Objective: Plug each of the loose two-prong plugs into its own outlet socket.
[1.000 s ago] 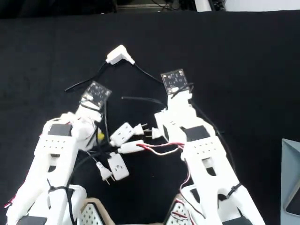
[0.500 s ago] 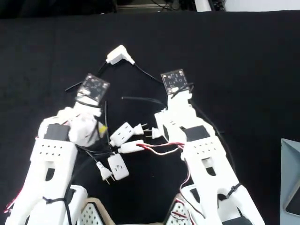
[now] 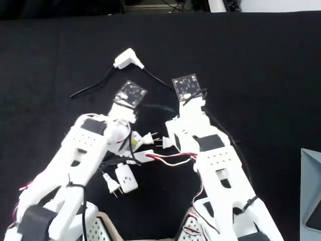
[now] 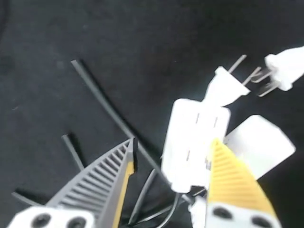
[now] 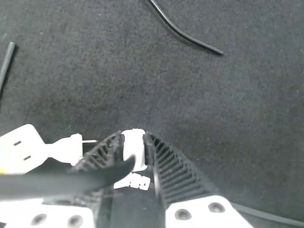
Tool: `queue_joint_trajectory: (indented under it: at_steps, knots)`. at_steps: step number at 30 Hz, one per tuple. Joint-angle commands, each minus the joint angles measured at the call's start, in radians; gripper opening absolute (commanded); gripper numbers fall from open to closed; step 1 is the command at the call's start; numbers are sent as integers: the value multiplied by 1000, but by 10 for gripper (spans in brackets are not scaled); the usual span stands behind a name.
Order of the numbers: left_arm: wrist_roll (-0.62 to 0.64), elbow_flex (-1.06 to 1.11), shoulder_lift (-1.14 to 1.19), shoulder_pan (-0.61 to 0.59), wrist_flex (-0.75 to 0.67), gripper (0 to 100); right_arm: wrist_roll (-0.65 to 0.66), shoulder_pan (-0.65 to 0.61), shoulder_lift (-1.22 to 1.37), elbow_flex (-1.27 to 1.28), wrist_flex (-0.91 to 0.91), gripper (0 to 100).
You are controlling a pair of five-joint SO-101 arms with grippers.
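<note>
Black cloth covers the table (image 3: 261, 75). The left gripper (image 4: 172, 142) gapes wide around a white outlet socket (image 4: 192, 137), its yellow finger touching it. The right gripper (image 5: 133, 138) clamps a two-prong plug (image 5: 135, 159) at the socket's 3 o'clock.

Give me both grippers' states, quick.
Left gripper: open around a white outlet socket.
Right gripper: shut on a white plug.

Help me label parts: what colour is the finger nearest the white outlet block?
Yellow finger; left wrist view best.
</note>
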Motion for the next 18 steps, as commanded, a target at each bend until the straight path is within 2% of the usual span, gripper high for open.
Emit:
queue_joint_trajectory:
  at_steps: [1, 6, 11, 15, 18]
  knots:
    - [15, -61, 40, 38, -23, 251, 6, 14, -2, -47, -21, 12]
    - [3, -53, 138, -28, -110, 249, 6, 14, -2, -47, -21, 12]
    - [-63, -61, 215, -108, -147, 242, 6, 14, -2, -47, -21, 12]
    - [-69, -61, 203, -143, -141, 166, 8, 14, -2, -47, -21, 12]
    - [-98, -51, 175, -163, -143, 152, 8, 14, -2, -47, -21, 12]
